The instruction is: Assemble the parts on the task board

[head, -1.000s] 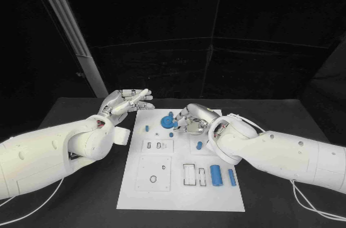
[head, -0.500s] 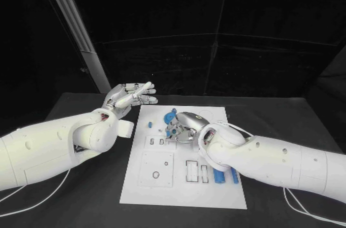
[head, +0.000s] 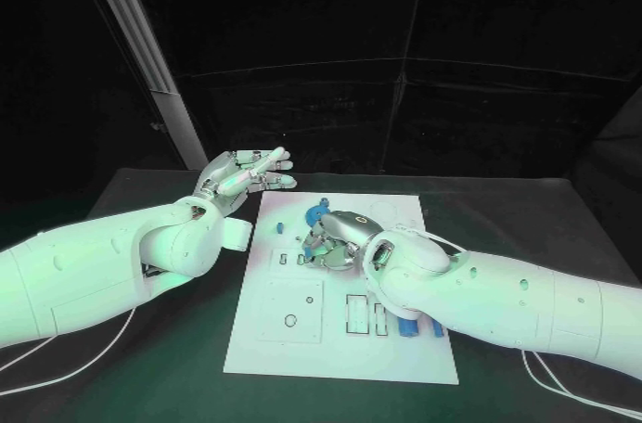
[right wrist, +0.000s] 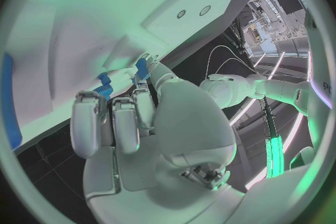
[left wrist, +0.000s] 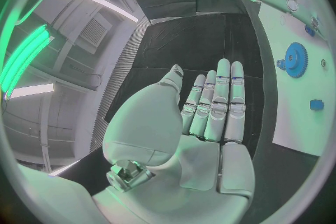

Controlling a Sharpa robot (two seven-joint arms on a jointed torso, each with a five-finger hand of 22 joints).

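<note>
The left hand (head: 245, 177) hovers over the table left of the board (head: 341, 344), fingers straight, grasping nothing. One blue gear (head: 315, 217) sits on the board. The right hand (head: 338, 240) beside it pinches one small blue part (right wrist: 142, 68).

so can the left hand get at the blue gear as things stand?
Probably yes. The left hand hovers open off the task board's far left corner, and the blue gear sits close by, though the right hand crowds its near side.
</note>
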